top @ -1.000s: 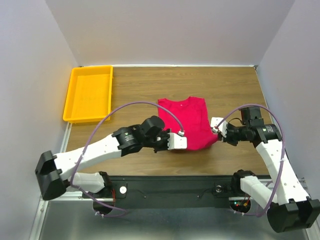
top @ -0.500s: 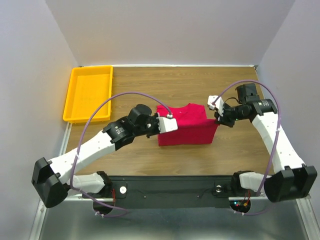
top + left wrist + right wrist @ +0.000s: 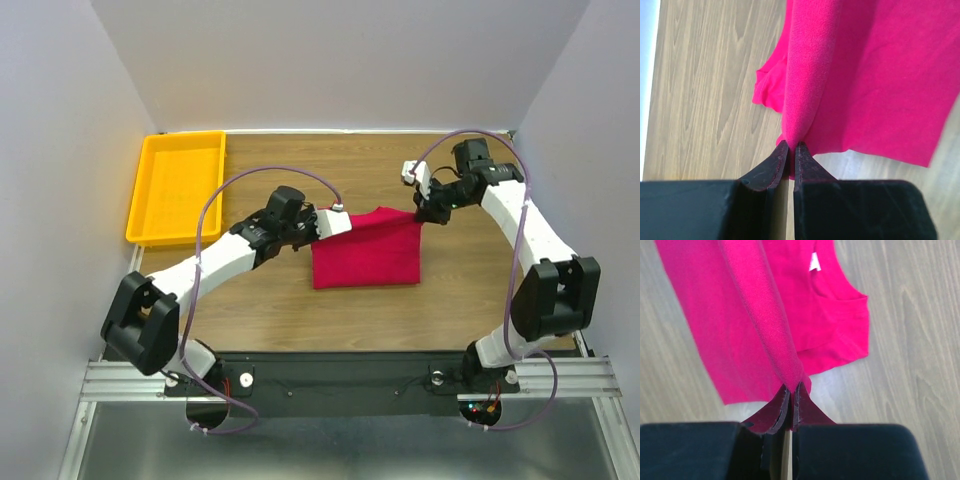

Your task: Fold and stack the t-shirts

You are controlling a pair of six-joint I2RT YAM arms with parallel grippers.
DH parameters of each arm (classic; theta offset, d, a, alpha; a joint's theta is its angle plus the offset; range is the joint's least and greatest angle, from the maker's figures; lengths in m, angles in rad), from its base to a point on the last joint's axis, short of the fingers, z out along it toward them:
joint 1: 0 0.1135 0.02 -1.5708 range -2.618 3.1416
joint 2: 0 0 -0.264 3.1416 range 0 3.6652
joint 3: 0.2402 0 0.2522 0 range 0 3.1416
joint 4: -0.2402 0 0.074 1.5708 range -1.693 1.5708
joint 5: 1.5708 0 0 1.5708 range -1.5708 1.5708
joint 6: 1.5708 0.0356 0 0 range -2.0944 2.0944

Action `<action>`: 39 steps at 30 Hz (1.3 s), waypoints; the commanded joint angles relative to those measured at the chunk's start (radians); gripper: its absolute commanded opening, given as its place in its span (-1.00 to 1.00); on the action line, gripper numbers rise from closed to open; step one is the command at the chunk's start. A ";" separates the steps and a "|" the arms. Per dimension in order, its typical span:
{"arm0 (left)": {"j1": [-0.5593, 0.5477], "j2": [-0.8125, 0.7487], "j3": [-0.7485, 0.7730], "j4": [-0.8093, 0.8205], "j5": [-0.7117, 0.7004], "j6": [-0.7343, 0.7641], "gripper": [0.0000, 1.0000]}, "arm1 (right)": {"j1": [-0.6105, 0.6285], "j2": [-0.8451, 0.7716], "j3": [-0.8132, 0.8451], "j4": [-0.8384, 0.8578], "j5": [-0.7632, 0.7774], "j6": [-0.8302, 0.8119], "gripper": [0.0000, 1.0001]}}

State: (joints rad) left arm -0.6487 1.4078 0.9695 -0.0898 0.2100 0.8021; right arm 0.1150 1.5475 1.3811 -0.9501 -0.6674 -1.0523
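Top external view: crimson t-shirt (image 3: 365, 262) sits mid-worktop (image 3: 470, 300), folded to a rough rectangle. Its near edge lies flat on the wood and its far edge is raised. The left tool (image 3: 333, 222) is at the far left corner of the cloth and the right tool (image 3: 428, 212) at the far right corner. The fabric's far edge runs between them, dipping a little at the middle. Both arms reach inward from their own sides, with purple cables looping above them.

Left wrist view: the two dark fingers are pressed nearly together on a thick fold of red knit, pinched right at the tips. The cloth spreads away from the pinch, with a loose bunch of it off to the left and wood grain beneath.

Right wrist view: much the same. The fingers nip a rolled fold of the shirt at their tips. Beyond them the neckline shows, with a small white neck label (image 3: 814, 262) inside it.

A yellow tray (image 3: 138, 205) sits at the far left corner of the worktop, well apart from the shirt.
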 commanded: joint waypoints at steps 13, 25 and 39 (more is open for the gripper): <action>0.081 0.227 0.149 0.208 -0.026 0.034 -1.00 | 0.005 0.193 0.098 0.233 0.078 0.147 -0.99; 0.106 0.352 0.192 0.263 -0.058 0.020 -1.00 | 0.005 0.276 0.108 0.320 0.120 0.235 -0.99; 0.119 0.450 0.259 0.263 -0.054 0.013 -1.00 | 0.005 0.368 0.142 0.363 0.158 0.304 -0.92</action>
State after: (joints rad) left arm -0.5415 1.8637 1.1763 0.1398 0.1722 0.8215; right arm 0.1192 1.9091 1.4666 -0.6407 -0.5259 -0.7765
